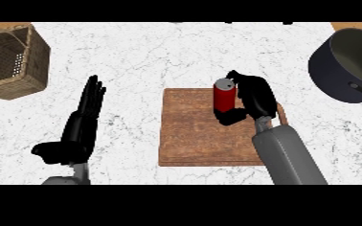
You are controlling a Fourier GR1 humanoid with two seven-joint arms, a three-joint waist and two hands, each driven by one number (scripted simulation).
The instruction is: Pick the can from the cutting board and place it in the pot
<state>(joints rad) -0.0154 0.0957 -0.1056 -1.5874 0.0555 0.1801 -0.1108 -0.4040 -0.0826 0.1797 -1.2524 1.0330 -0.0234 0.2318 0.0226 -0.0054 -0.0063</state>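
The red can (224,97) stands upright on the cutting board (194,139), the right hand (256,98) curled around it. The dark pot (341,67) sits well apart at the bench's (163,52) right edge. The left hand (81,124) rests with fingers straight.

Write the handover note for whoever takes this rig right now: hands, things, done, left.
Right hand: curled round the red can, which stands upright on the cutting board.
Left hand: open, resting at the view's left, holding nothing.
Pot: at the right edge of the counter, partly out of view.
Done: the can is grasped.
Left: lift it, carry it right to the pot, set it inside.
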